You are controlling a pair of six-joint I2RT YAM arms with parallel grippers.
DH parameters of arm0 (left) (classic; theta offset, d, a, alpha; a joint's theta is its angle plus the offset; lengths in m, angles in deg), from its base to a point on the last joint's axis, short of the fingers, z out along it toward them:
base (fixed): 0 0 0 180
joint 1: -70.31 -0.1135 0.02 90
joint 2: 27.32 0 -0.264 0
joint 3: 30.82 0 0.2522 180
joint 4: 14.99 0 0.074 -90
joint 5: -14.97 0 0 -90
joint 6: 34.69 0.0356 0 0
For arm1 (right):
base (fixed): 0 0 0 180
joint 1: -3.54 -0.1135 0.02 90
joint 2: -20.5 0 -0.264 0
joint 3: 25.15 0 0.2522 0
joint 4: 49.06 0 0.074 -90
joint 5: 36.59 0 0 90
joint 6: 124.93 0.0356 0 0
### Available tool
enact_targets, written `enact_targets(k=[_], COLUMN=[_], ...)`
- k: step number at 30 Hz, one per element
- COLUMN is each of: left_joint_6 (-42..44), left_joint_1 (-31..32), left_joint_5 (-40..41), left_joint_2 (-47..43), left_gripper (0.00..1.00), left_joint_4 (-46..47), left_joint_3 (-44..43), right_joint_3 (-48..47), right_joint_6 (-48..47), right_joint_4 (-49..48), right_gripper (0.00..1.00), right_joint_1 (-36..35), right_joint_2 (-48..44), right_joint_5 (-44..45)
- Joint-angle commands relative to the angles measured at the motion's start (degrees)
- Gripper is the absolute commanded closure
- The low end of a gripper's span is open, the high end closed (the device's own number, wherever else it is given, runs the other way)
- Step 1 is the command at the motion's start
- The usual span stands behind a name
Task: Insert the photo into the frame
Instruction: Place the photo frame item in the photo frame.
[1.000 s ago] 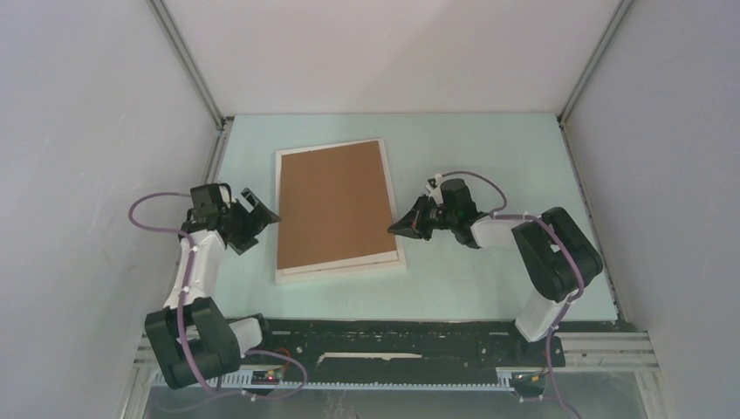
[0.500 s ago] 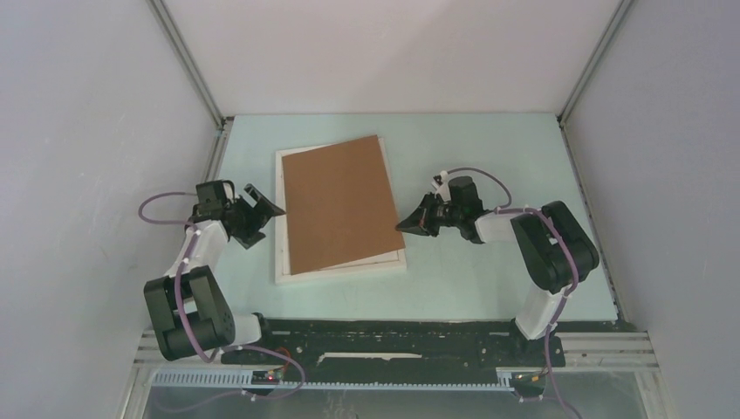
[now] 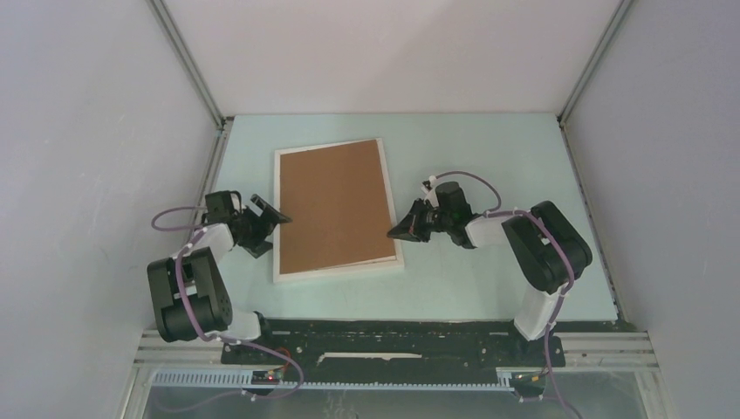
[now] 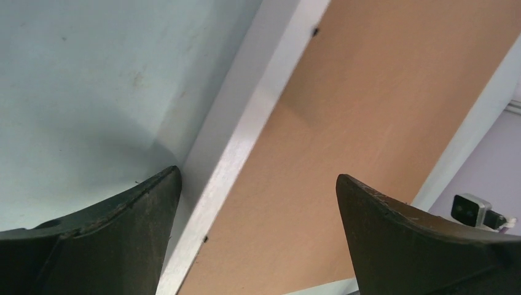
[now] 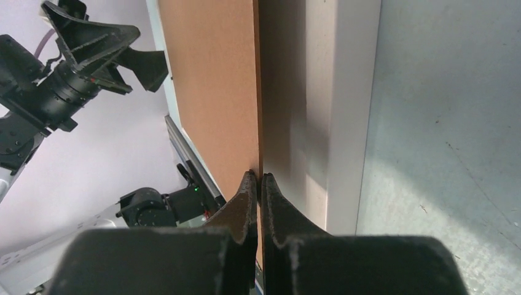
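- The frame (image 3: 340,269) is seen lying flat on the table (image 3: 489,157), left of centre, between the two arms.
- Its long axis is run from near to far, skewed a touch, with the far right corner set slightly farther back than the far left one.
- The frame's opening is covered by a brown backing board (image 3: 333,205). The board's long axis is matched to the frame's, and white rim is left showing along the left and near sides.
- The left gripper (image 3: 266,229) is held just beside the frame's left rim, at about mid-length, and is pointed right towards it.
- Its jaws are spread wide with nothing between them. In the left wrist view one finger (image 4: 123,215) is seen over the table and the other over the board.
- The left arm is folded tight, with the elbow kept near its base and the forearm angled far and right.
- The right gripper (image 3: 394,232) is pointed left and brought low to the frame's right side, in its near half.
- Its jaws are pressed together, and the tips are laid against the board's right edge. Whether that edge is pinched cannot be told.
- The right arm is bent at a raised elbow, with the forearm stretched left.
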Motion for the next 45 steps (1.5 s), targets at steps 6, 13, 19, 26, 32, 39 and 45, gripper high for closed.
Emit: enact_targets(k=[6,13,19,26,32,39,45], left_joint_6=[-3.7,-2.8,0.6,2.3,-10.4,-18.8,-21.5], left_joint_1=[0.0,0.2,0.8,3.0,10.8,16.1,20.7], left_joint_5=[-2.6,-2.3,0.4,2.9,3.0,5.0,2.5], left_joint_2=[-0.7,-2.1,-8.0,-16.9,-28.3,-37.4,-34.2], left_gripper=[0.00,0.00,0.00,0.00,0.00,0.00,0.00], left_joint_4=[6.9,5.2,0.0,-9.3,-12.7,-8.4,0.1], left_joint_3=[4.8,4.0,2.6,2.1,9.2,18.0,20.3], right_joint_3=[-3.7,-8.3,-13.3,-16.0,-13.3,-11.3,-11.3], right_joint_6=[-5.3,-11.3,-18.0,-29.1,-34.2,-33.0,-32.1], right_joint_4=[3.6,15.3,33.4,43.7,41.6,39.7,39.2], right_gripper=[0.95,0.70,0.33,0.27,0.19,0.18,0.21], right_joint_1=[-2.6,-3.6,-5.5,-7.3,-9.9,-10.0,-9.9], right_joint_2=[-3.1,-6.0,-10.1,-14.2,-14.5,-11.9,-10.9], right_joint_5=[8.0,13.5,20.4,22.2,19.5,19.9,20.4])
